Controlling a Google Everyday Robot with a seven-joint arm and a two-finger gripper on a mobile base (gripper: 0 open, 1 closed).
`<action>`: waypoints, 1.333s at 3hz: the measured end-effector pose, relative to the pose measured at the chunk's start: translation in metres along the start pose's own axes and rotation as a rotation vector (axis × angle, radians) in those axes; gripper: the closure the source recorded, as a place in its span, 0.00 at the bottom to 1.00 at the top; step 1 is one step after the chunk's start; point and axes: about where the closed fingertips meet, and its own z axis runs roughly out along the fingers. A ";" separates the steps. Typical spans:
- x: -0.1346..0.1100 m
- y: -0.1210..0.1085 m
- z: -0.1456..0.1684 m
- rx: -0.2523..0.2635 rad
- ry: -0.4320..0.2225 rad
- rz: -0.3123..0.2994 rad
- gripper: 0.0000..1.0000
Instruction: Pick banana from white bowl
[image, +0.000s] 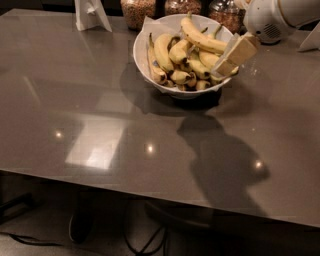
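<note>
The white bowl (141, 56) stands at the back middle of the grey table and is heaped with bananas. The banana (202, 41), long and gently curved, lies on top of the heap and runs from the bowl's back toward its right rim. My gripper (231, 59) reaches in from the upper right and hangs over the bowl's right rim, at the banana's right end. Whether it touches the banana I cannot tell. Shorter, plumper bananas (164, 50) with dark tips lie under and to the left of it.
Three glass jars of grain (137, 10) (182, 6) (226, 15) stand right behind the bowl. A white stand (90, 15) is at the back left. A white object (311, 40) sits at the right edge. The grey table (100, 125) stretches toward me.
</note>
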 end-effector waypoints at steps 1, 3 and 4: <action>-0.008 -0.022 0.018 0.032 -0.054 -0.010 0.00; -0.020 -0.062 0.057 0.095 -0.096 -0.054 0.42; -0.020 -0.070 0.074 0.098 -0.095 -0.055 0.65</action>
